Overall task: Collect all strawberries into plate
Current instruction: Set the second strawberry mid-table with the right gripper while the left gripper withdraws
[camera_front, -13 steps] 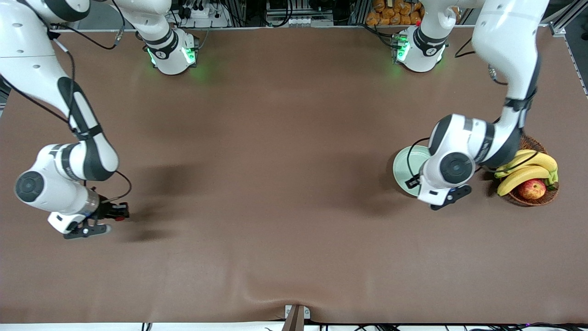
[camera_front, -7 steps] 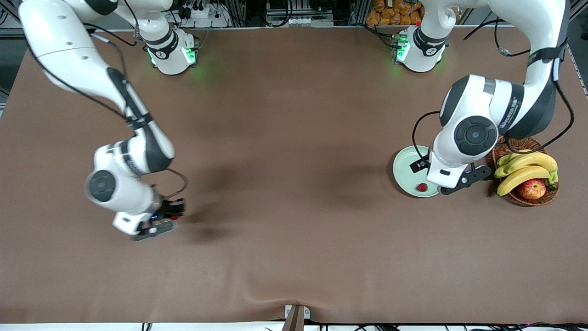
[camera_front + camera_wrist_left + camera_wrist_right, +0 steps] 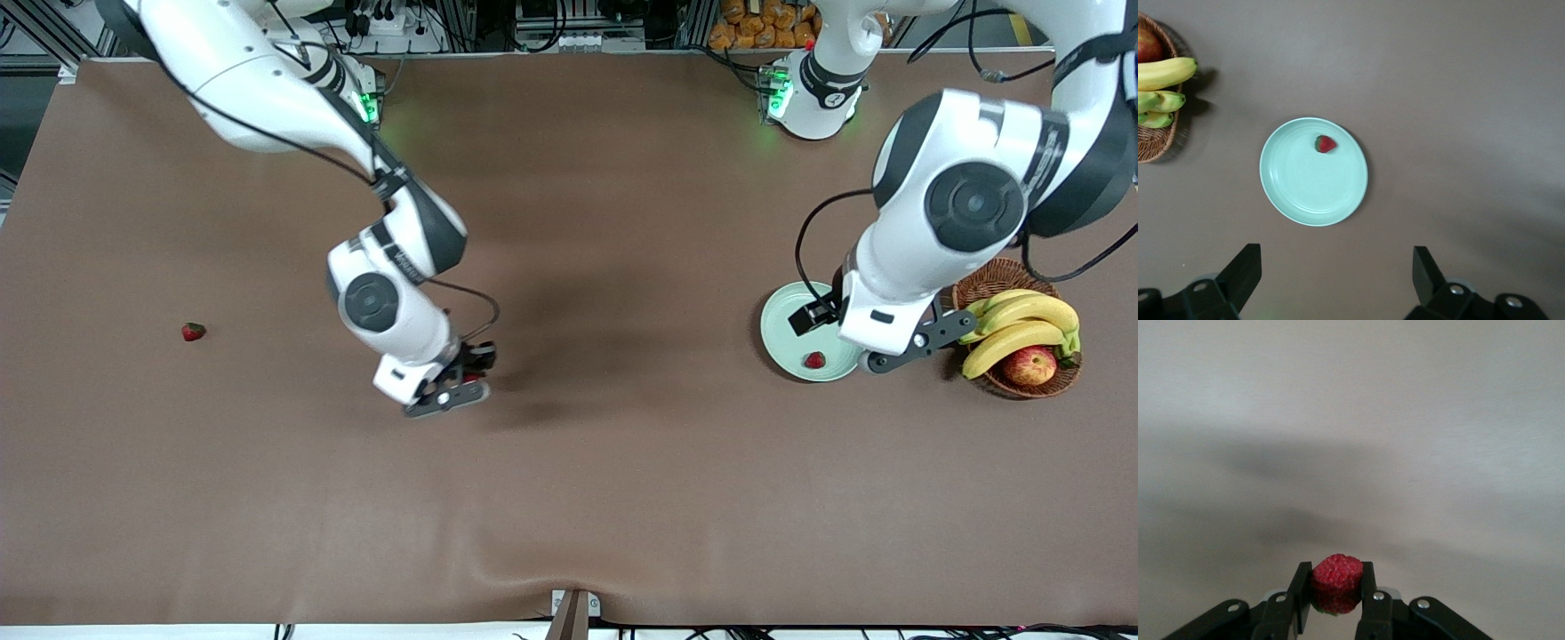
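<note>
— Strawberry on the table point(image 3: 193, 332) first: it lies alone on the brown cloth toward my right arm's end, well apart from everything else.

— And your right gripper?

— My right gripper point(image 3: 468, 384) hangs over the bare middle of the table, nearer my right arm's end than the plate is. Its fingers point(image 3: 1300, 592) are pressed tight on a second strawberry point(image 3: 1336, 573), the red flesh showing between the two black pads. In the front view only a speck of that red peeks out at the fingertips.

— What about the plate?

— The pale green plate point(image 3: 781, 311) sits toward my left arm's end, just beside the wicker basket point(image 3: 989, 283). A third strawberry point(image 3: 814, 360) lies inside it, close to the rim on the side nearer the front camera. From my left wrist that berry point(image 3: 1325, 143) shows plainly on the glossy dish point(image 3: 1305, 193), green cap and all.

— And the left gripper?

— My left gripper point(image 3: 1337, 283) hovers over the plate, jaws spread wide with nothing between them. In the front view my wrist covers part of the dish.

— The basket?

— It holds bananas point(image 3: 1013, 337) and a red-yellow apple point(image 3: 1029, 364), at the end of the table past the plate.
</note>
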You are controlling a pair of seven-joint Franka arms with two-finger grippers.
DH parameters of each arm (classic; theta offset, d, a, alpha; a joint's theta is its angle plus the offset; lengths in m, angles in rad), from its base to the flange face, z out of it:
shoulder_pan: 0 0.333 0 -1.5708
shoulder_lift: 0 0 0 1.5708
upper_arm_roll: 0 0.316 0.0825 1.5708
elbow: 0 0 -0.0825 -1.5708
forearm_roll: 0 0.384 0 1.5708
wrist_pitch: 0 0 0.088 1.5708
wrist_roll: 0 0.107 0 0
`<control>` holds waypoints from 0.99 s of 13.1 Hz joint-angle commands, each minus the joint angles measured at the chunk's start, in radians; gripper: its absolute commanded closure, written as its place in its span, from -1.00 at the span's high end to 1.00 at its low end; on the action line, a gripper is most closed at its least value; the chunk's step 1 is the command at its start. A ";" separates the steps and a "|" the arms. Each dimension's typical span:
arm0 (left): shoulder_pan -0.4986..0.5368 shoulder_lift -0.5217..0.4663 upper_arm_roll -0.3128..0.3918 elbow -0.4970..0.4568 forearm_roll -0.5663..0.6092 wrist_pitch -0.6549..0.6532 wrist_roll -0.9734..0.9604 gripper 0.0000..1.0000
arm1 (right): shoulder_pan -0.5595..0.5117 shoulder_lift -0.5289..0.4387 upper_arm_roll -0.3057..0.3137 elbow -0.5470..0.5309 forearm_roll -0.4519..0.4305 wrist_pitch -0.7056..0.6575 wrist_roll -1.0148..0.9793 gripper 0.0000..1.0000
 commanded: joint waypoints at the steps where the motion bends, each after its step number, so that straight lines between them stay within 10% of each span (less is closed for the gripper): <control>1: 0.012 -0.028 -0.002 0.030 -0.020 -0.029 0.108 1.00 | 0.098 0.028 -0.009 0.042 0.009 0.049 0.154 -0.96; 13: 0.041 -0.052 0.010 0.025 -0.087 -0.031 0.350 1.00 | 0.390 0.289 -0.044 0.258 0.000 0.325 0.561 -0.90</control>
